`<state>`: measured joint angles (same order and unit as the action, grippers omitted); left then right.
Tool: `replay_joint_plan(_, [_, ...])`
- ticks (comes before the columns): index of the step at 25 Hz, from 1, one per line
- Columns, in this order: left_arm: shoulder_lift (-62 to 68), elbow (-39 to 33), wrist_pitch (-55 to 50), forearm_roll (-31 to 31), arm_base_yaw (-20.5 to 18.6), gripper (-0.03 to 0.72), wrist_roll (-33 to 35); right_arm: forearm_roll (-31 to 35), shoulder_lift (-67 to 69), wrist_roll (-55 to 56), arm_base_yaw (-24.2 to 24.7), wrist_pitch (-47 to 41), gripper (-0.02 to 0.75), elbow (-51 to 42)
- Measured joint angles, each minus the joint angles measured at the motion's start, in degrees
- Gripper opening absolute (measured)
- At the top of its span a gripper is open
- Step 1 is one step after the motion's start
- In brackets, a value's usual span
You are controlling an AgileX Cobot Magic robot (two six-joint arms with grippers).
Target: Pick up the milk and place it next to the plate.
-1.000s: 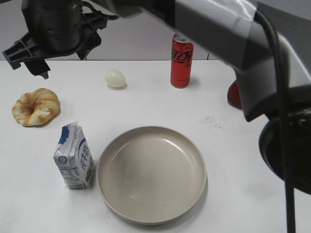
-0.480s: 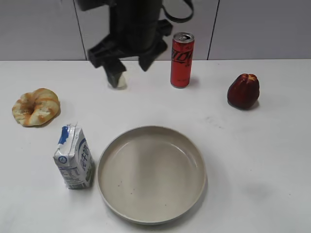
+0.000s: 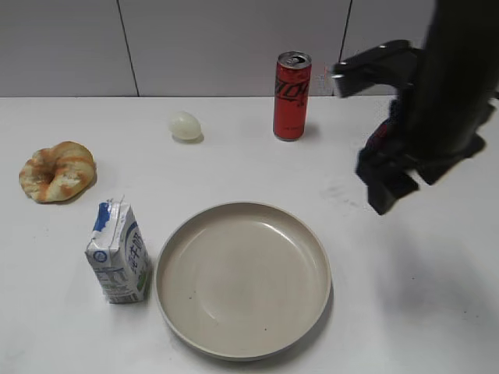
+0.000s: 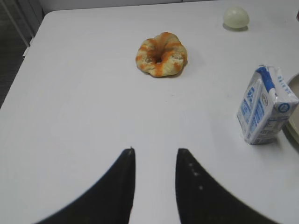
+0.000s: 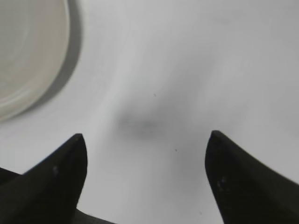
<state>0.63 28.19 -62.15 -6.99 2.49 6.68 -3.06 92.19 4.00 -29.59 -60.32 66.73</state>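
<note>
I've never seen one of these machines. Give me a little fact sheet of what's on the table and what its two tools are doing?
milk: the milk stands upright, just left of the plate, free of both tools
plate: empty
other items: bread ring, egg, red can
right tool: right tool open, above bare table beside the plate
left tool: left tool slightly open, holding nothing

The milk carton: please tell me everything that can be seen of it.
The milk carton is small, white with blue markings and printed text, seemingly coated paper, with a crumpled gabled top. It stands upright on the white table, just left of the plate, close to its rim; whether they touch cannot be told. No gripper holds it.
</note>
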Motion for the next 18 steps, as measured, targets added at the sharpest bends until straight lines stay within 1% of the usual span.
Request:
replay_joint_plan(2, [0.00,0.00,0.00,0.00,0.00,0.230,0.00,-0.05,-5.44,0.00,2.56,1.53,0.592,-5.94])
replay_joint_plan(6, [0.00,0.00,0.00,0.00,0.00,0.230,0.00,-0.46,-16.76,0.00,5.30,3.88,0.592,-16.56])
replay_joint_plan(11, [0.00,0.00,0.00,0.00,0.00,0.230,0.00,-0.22,-29.90,-0.38,5.55,4.97,0.591,-26.39])
replay_joint_plan(18, [0.00,0.00,0.00,0.00,0.00,0.230,0.00,-0.18,-47.96,-5.15,5.55,5.49,0.591,-36.09])
